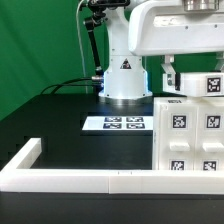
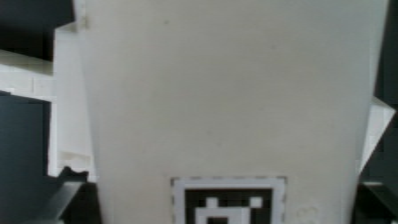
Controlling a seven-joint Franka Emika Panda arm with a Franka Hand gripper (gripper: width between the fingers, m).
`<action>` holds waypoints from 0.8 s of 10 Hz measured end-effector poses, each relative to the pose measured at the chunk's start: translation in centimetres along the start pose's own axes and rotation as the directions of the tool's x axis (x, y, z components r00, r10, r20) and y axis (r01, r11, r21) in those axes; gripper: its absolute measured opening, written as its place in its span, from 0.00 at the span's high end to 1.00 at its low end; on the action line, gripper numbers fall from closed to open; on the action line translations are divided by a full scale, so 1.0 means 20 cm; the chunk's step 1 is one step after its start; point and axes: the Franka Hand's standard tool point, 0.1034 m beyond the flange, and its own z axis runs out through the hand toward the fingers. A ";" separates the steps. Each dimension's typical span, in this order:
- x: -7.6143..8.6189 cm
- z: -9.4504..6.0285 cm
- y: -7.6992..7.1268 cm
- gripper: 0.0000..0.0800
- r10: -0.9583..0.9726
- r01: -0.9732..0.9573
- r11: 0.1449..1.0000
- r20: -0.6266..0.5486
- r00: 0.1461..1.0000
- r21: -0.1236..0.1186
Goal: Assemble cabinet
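Observation:
The cabinet (image 1: 190, 135) is a large white boxy shell at the exterior view's right. It has black-and-white tags on its upper face and more tags lower down. My gripper (image 1: 172, 78) hangs from the white arm directly over its top. In the wrist view one broad white face of the held cabinet top fills the picture, with a tag (image 2: 228, 203) close to the gripper. The dark fingertips (image 2: 61, 200) stand against both side edges of that face, so the gripper (image 2: 222, 212) is shut across the cabinet top. Other loose parts are not visible.
The marker board (image 1: 116, 124) lies flat on the black table in front of the robot base (image 1: 124, 80). A long low white border rail (image 1: 70, 178) runs along the near edge and turns up the exterior view's left side. A green backdrop stands behind.

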 end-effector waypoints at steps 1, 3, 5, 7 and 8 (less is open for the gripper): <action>0.00 0.00 0.00 0.30 0.000 0.000 1.000 0.000 1.000 0.000; 0.00 0.00 0.00 0.30 0.019 -0.019 1.000 0.000 1.000 0.000; 0.00 0.00 0.00 0.30 0.058 -0.058 0.998 0.000 0.998 0.000; 0.00 0.00 0.00 0.30 0.216 -0.216 0.976 0.001 0.976 0.004; 0.00 0.00 0.00 0.30 0.244 -0.244 0.970 0.001 0.970 0.004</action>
